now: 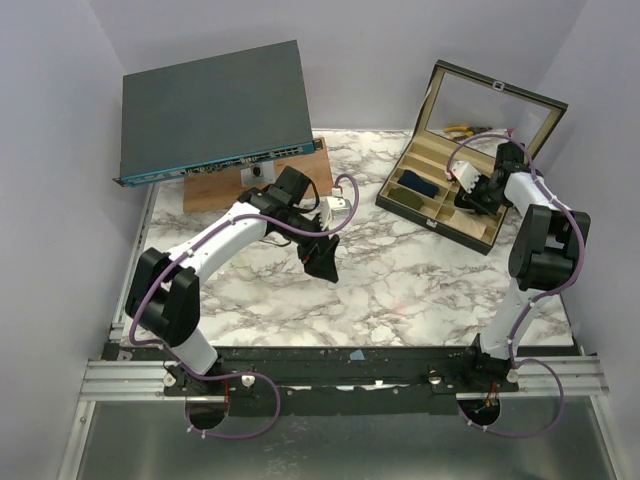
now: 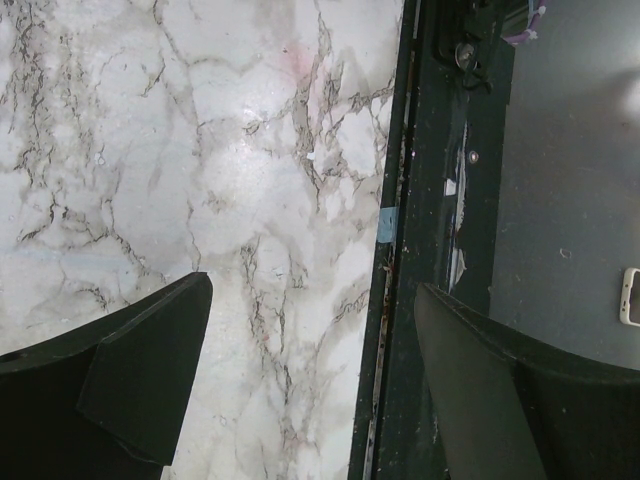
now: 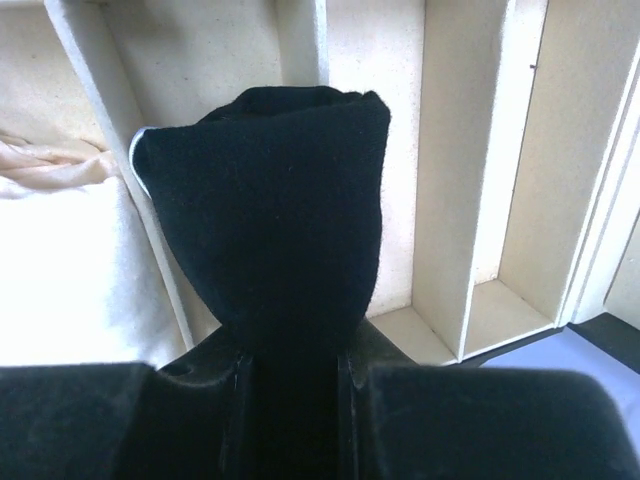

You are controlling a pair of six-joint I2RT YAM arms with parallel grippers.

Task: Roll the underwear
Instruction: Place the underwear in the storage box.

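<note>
Right wrist: one soft black fabric underwear (image 3: pixel 270 200), clamped in right gripper (image 3: pixel 290 365)
Left wrist: left gripper (image 2: pixel 315 300), jaws wide

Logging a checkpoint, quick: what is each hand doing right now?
Left hand: open, holding nothing.
Right hand: closed on the underwear.

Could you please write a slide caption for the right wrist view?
Black underwear pinched between the right jaws, over a cream-lined box with dividers.
</note>
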